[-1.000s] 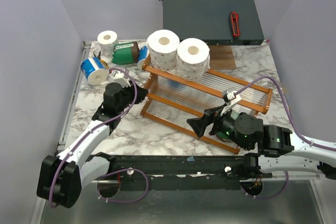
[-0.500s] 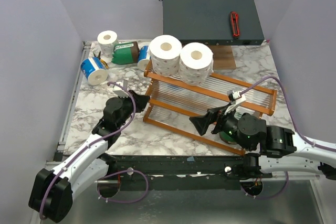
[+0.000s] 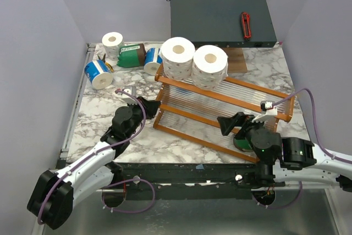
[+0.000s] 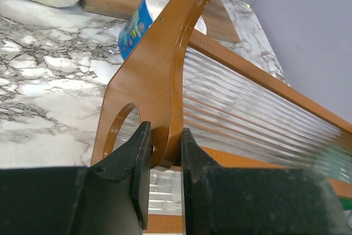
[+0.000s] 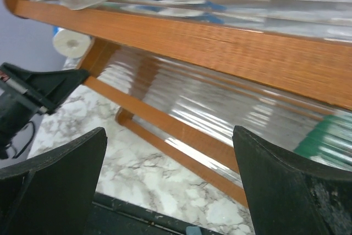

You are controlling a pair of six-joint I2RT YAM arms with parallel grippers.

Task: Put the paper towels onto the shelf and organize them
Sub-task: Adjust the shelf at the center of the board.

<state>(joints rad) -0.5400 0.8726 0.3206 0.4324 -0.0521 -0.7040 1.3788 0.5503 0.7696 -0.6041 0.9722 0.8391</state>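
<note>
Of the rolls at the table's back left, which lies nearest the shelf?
The blue-wrapped roll right by the shelf's left end; the green roll, the bare white roll and the other blue roll lie farther left.

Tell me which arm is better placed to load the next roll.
Right, likely. The right hand is open and free at the shelf, a green roll close beside it. The left hand is shut on the shelf's end panel.
</note>
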